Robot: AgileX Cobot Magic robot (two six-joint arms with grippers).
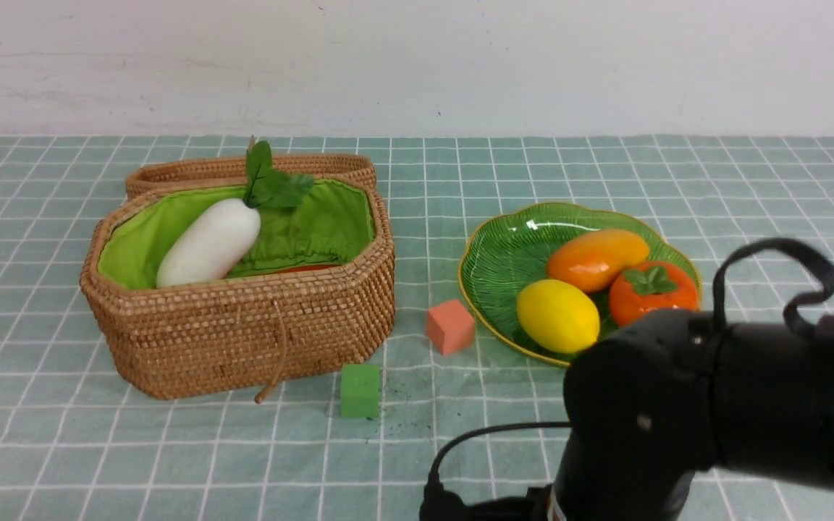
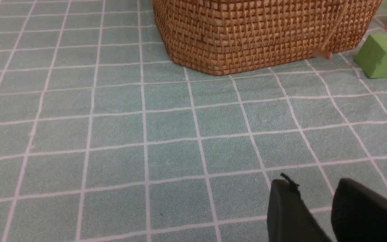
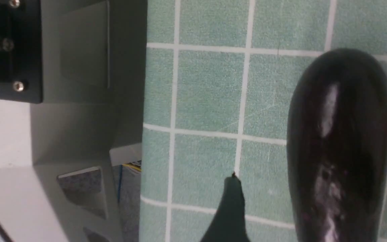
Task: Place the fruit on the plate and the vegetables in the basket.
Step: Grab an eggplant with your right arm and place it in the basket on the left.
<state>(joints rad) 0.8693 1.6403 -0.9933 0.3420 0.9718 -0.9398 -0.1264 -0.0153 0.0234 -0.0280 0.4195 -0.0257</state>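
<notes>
The basket [image 1: 243, 333] stands open at the left with the white radish [image 1: 207, 242] leaning inside on the green lining; an orange-red sliver [image 1: 308, 268] shows beside it. On the plate [image 1: 504, 253] lie the mango [image 1: 596, 259], lemon [image 1: 557, 315] and persimmon [image 1: 652, 293]. The dark purple eggplant [image 3: 339, 151] lies on the checked cloth between the fingers of my right gripper [image 3: 318, 174], which is open, with cloth showing on both sides. My left gripper [image 2: 314, 183] hovers low over bare cloth in front of the basket [image 2: 264, 33], narrowly open and empty.
A pink cube [image 1: 450, 326] sits between basket and plate, and a green cube [image 1: 359, 391] lies in front of the basket. My right arm [image 1: 714, 405] fills the lower right and hides the cloth behind it. The grey robot frame [image 3: 79, 101] borders the table edge.
</notes>
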